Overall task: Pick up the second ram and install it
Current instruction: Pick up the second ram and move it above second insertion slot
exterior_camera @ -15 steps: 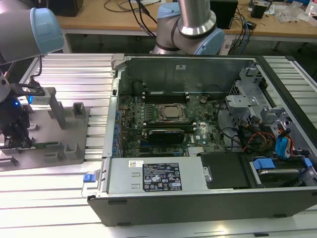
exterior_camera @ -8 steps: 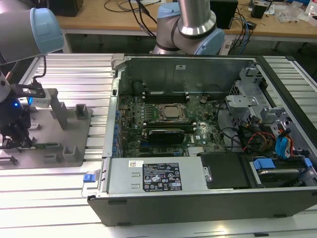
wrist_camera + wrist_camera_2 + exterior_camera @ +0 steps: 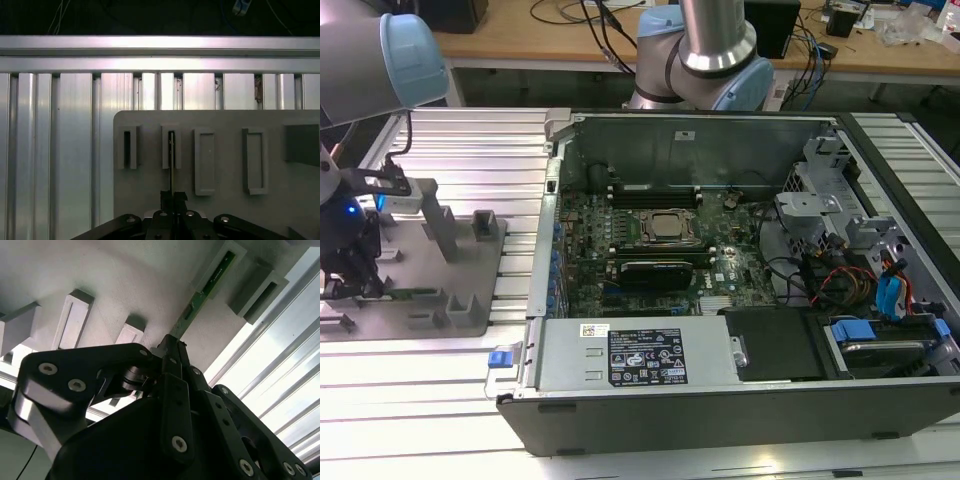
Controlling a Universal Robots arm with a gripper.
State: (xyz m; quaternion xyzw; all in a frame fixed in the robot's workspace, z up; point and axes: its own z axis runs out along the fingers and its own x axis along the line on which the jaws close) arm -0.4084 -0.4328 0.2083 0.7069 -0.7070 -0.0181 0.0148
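From my station, the gripper point(image 3: 345, 288) sits at the exterior view's left. It is low over the grey holder block point(image 3: 470, 300), which rests on the ribbed aluminium table point(image 3: 450, 140).

In both wrist views the 2 fingers are drawn together to a narrow pinch on the second ram point(image 3: 210, 282), gripping it at its near end. In the second wrist view the green stick runs away from the gripper point(image 3: 170, 342) across the face of the holder block point(image 3: 125, 285). Its far end lies in 1 of the raised slotted pockets.

In the first wrist view I see the second ram point(image 3: 171, 155) edge-on as a thin line. It runs from the gripper point(image 3: 172, 194) into the 2nd pocket from the bright rails' side of the holder block point(image 3: 225, 125).

In the exterior view the second ram point(image 3: 412, 293) shows as a short green strip beside the fingers. It looks to be low in the holder, though I can't tell whether it is fully seated or slightly raised.

The open computer case point(image 3: 720, 420) stands well apart, toward the exterior view's right. Inside it I can see the processor socket point(image 3: 665, 227) and, just beside that, the black expansion card point(image 3: 665, 270).
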